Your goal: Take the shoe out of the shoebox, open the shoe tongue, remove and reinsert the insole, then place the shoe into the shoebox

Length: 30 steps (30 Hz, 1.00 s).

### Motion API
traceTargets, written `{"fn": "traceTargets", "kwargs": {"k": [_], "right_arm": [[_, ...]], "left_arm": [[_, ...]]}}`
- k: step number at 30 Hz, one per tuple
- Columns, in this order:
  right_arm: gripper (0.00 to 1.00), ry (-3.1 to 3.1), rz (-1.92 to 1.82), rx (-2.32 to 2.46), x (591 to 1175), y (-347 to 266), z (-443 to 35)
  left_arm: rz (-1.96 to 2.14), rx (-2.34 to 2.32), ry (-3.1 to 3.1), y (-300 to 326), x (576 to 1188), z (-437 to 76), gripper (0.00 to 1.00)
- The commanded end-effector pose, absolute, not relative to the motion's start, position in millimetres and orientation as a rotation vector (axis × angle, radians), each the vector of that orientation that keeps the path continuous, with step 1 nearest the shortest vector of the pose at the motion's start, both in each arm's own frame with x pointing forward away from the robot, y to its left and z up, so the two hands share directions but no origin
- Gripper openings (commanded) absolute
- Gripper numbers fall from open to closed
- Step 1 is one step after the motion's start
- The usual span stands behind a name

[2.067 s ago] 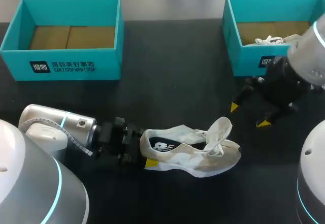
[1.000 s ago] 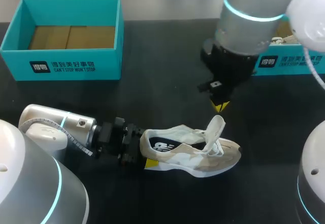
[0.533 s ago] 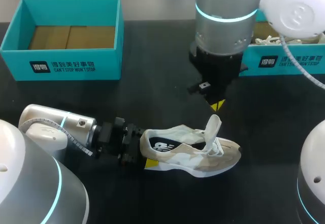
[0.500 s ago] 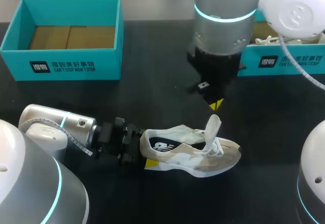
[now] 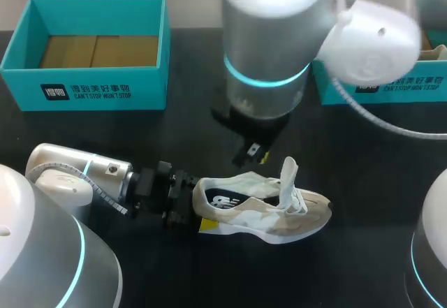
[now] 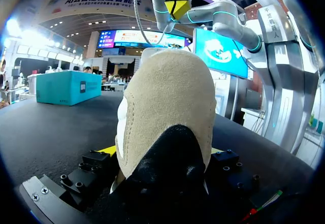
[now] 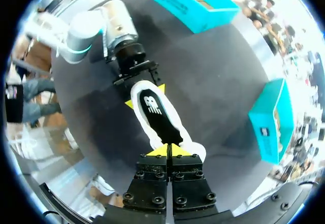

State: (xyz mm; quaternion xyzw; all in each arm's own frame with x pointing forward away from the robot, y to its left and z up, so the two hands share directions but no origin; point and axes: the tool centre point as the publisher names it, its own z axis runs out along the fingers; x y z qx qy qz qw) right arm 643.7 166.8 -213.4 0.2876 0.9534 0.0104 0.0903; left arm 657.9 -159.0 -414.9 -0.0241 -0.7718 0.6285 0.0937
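My left jaws were clenched on the heel of the shoe (image 5: pixel 258 214), which sat on the worktop (image 5: pixel 202 123), tongue (image 5: pixel 288 175) raised. My right jaws hung just above it, tips pressed together, empty.

You had head cam high behind the rig, looking down on the whole table (image 5: pixel 188 130), mid range. L wrist cam sat low, near table lvl, faced along its fingers, v. close on the shoe (image 6: pixel 167 107) heel. R wrist cam hung well above, faced straight down. All 3 shared the shoe; head + R wrist also shared left arm (image 5: pixel 77 172), left shoebox (image 5: pixel 91 91), right shoebox (image 5: pixel 391 84). L wrist caught right gripper (image 6: pixel 177 8) overhead.
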Motion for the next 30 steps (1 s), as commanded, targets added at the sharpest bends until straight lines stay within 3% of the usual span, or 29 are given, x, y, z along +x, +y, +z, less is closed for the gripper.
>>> {"fn": "traceTargets", "kwargs": {"k": [1,15,30], "right_arm": [[0.00,2.811,-0.063,0.721,649,188,-230],[0.00,2.830,-0.110,0.613,649,192,-232],[0.00,2.825,-0.122,0.299,631,220,-265]], "left_arm": [[1.864,-0.072,-2.291,-159,658,-415,0.00],[1.864,-0.072,-2.291,-159,658,-415,0.00],[1.864,-0.072,-2.291,-159,658,-415,0.00]]}}
